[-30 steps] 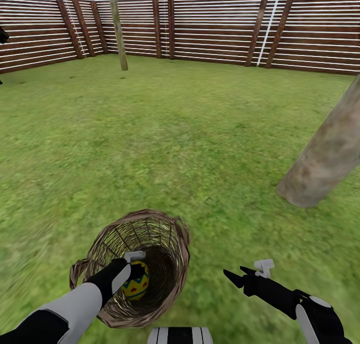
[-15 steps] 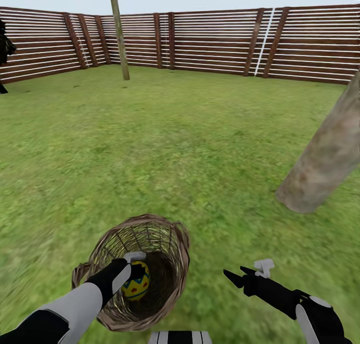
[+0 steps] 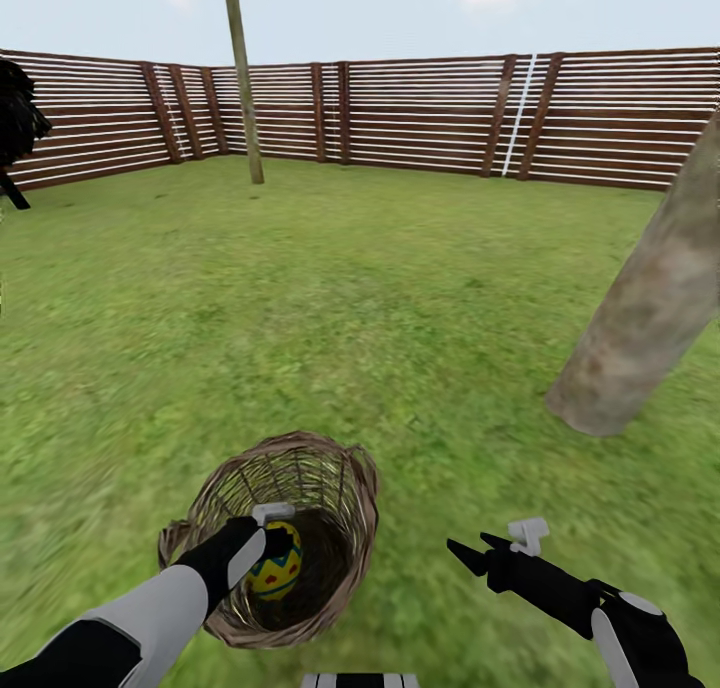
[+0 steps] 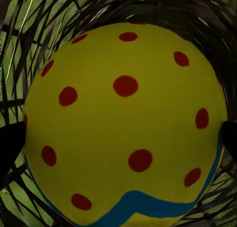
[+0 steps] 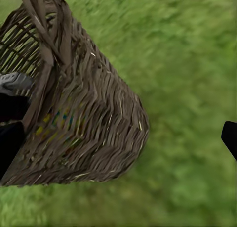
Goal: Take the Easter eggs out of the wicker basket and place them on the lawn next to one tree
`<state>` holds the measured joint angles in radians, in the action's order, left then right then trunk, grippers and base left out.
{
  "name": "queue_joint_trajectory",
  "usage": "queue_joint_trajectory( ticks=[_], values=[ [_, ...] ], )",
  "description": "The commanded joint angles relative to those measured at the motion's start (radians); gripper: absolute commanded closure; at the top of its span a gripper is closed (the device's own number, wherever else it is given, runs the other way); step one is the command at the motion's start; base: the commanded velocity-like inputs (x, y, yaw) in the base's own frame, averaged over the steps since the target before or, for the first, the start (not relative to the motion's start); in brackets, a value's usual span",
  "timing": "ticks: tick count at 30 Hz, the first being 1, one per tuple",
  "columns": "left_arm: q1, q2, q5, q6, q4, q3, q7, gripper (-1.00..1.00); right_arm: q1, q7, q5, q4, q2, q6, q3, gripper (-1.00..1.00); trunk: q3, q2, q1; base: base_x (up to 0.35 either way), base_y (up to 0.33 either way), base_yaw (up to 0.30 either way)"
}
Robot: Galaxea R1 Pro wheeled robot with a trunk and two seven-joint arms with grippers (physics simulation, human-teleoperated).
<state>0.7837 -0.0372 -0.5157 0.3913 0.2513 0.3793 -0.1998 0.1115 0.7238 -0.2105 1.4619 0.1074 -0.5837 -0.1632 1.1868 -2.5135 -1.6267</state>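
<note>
A yellow Easter egg [image 3: 277, 563] with red dots and a blue-green zigzag sits inside the wicker basket [image 3: 350, 488] on the lawn [image 3: 350, 298], close in front of me. My left gripper [image 3: 275, 545] reaches into the basket and is shut on this egg. In the left wrist view the egg [image 4: 123, 123] sits between the two black fingertips, with woven twigs behind it. My right gripper [image 3: 468, 546] hovers open over the grass to the right of the basket. The right wrist view looks at the basket's outer wall [image 5: 89, 118]. The thick pale tree trunk [image 3: 640, 318] rises at the right.
A brown slatted fence [image 3: 430, 118] closes the garden at the back. A thin-trunked tree [image 3: 243, 88] stands at the far left-centre, and a dark bushy tree [image 3: 15, 118] at the left edge. Open grass lies between the basket and the thick trunk.
The head view has tilted upward, showing more sky and the thin tree's crown. Both arms keep their poses, and the left gripper stays shut on the egg in the basket.
</note>
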Motion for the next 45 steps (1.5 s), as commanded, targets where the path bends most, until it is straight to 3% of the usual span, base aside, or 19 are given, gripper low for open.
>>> queue_joint_trajectory(
  ticks=[1,14,21,34,42,45],
  values=[
    [0.0,0.0,-0.011,0.004,0.007,0.008,-0.008,1.0,0.0,0.001,-0.006,0.0,0.0,-0.007,-0.001,-1.0,-0.003,0.0,0.001,-0.12,0.0,0.0],
    [-0.001,0.001,-0.008,0.005,0.069,0.008,-0.02,1.0,0.0,0.002,-0.006,0.0,0.0,-0.007,-0.001,-1.0,-0.053,0.003,0.006,-0.074,0.0,0.0],
    [-0.01,0.002,-0.009,0.023,0.162,0.007,-0.034,1.0,0.0,0.001,-0.006,0.0,0.0,-0.007,-0.001,-1.0,-0.081,0.005,0.01,-0.092,0.0,0.0],
    [-0.009,0.002,-0.009,0.026,0.176,0.007,-0.04,1.0,0.0,0.002,-0.006,0.001,0.0,-0.007,-0.001,-1.0,-0.131,0.008,0.015,-0.122,0.0,0.0],
    [-0.014,0.003,-0.009,0.077,0.317,0.007,-0.045,1.0,0.0,0.002,-0.006,0.0,0.0,-0.007,-0.001,-1.0,-0.162,0.01,0.019,-0.072,0.0,0.0],
    [-0.015,0.002,-0.009,0.082,0.329,0.007,-0.056,1.0,0.0,0.002,-0.006,0.0,0.0,-0.007,-0.001,-1.0,-0.173,0.01,0.02,-0.008,0.0,0.0]
  ],
)
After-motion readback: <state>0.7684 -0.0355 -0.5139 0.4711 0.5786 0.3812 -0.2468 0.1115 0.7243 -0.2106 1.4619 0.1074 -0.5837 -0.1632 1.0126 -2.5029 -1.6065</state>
